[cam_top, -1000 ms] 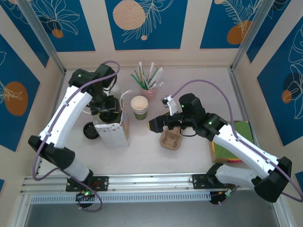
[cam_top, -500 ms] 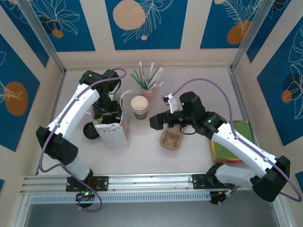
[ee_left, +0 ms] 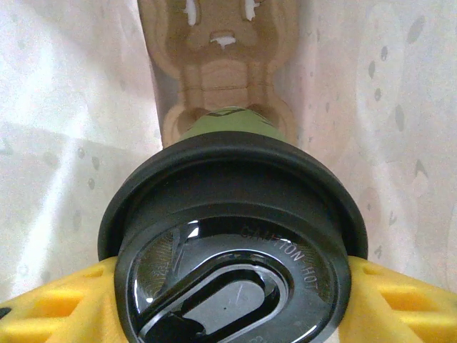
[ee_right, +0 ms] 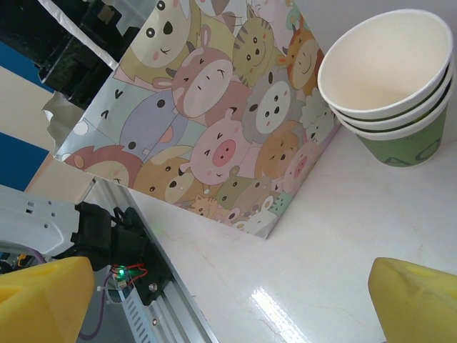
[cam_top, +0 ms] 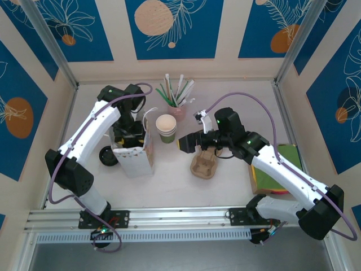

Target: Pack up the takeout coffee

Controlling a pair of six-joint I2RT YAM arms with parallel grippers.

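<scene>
The takeout coffee (ee_left: 235, 236), a green cup under a black lid, is gripped at the lid's sides by my left gripper (ee_left: 232, 289). A yellow fingertip (ee_left: 50, 304) shows on each side of the lid. The cup hangs inside a white-walled paper bag, just above a brown cardboard cup carrier (ee_left: 225, 71) at its bottom. In the top view my left gripper (cam_top: 128, 134) stands over the open top of the cartoon-animal bag (cam_top: 135, 159). My right gripper (cam_top: 188, 145) is open and holds nothing, well above the table between the bag and a second cardboard carrier (cam_top: 203, 164).
A stack of lidless green cups (cam_top: 166, 129) stands right of the bag, and is close in the right wrist view (ee_right: 393, 86). A pink cup of straws (cam_top: 177, 107) is behind it. A black round object (cam_top: 107, 156) lies left of the bag. Green and yellow sheets (cam_top: 279, 169) lie at the right.
The left arm's wrist has moved down a little at the bag, still holding the coffee. The right gripper has edged slightly away from the near edge.
</scene>
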